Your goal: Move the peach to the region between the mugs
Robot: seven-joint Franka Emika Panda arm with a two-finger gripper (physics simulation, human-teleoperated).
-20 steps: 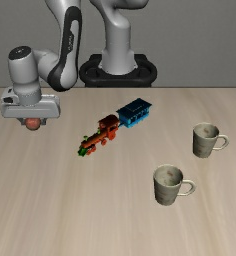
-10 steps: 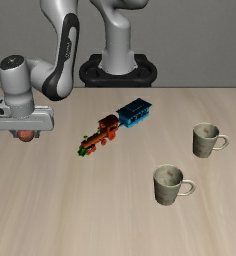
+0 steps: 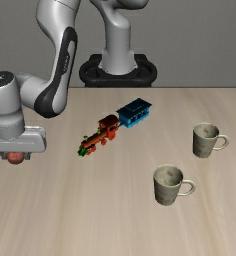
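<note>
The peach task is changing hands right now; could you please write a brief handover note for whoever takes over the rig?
Hand: shut on the peach, far to the exterior view's left.
Rear mug and front mug stand at the exterior view's right; a toy train lies mid-table.
Done: peach grasped.
Left: carry it past the train, set it between the mugs, release.
</note>
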